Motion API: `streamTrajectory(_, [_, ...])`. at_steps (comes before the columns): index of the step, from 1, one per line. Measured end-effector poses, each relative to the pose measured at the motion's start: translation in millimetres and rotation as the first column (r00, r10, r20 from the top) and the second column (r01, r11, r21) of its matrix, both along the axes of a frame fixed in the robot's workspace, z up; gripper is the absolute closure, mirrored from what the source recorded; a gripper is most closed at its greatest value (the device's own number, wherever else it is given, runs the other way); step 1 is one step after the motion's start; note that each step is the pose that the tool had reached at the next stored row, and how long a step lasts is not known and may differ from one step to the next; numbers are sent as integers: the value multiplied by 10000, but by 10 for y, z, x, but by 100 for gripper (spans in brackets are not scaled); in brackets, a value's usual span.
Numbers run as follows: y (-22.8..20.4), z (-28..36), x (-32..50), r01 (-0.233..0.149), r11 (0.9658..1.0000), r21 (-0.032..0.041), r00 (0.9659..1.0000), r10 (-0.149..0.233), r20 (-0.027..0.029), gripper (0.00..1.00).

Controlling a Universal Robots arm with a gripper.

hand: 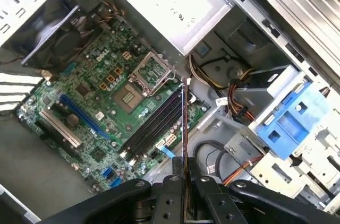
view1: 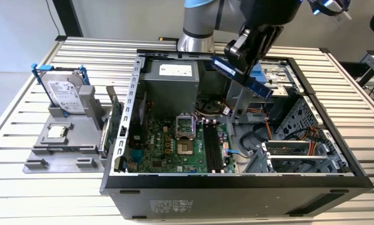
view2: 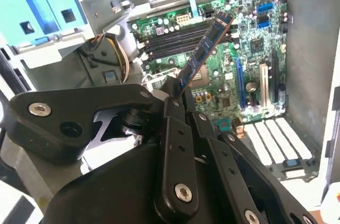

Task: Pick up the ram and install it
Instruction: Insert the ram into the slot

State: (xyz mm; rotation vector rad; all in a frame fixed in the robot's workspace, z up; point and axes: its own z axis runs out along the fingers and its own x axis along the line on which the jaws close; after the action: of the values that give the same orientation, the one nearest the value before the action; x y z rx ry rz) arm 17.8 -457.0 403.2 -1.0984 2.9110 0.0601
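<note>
My gripper (view1: 229, 57) hangs over the open computer case (view1: 121, 140), shut on the ram (view1: 243, 78) near its middle. The ram is a thin, long blue-green stick, tilted and pointing down toward the inside of the case. In the second wrist view the ram (view2: 205, 53) sticks out from the gripper (view2: 179, 90) above the motherboard. Seen edge-on in the first wrist view, the ram (hand: 184, 123) rises from the gripper (hand: 184, 170) and stands at an angle to the black memory slots (hand: 154, 126). Those slots (view1: 212, 147) lie well below the ram; nothing is seated in them.
A silver hard drive in a blue bracket (view1: 65, 91) stands on a grey stand at the exterior view's left. An upright green expansion card (view1: 115, 119) sits just outside the case wall. Inside are the power supply (view1: 171, 79), a blue drive bay (hand: 289, 120) and loose cables (view1: 271, 131).
</note>
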Motion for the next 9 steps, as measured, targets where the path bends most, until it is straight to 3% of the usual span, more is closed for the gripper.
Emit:
streamTrajectory(5, [0,0,0,909,9959,0,9959,-909,0,100])
streamTrajectory(9, [0,0,0,1638,9865,0,9865,-1638,0,100])
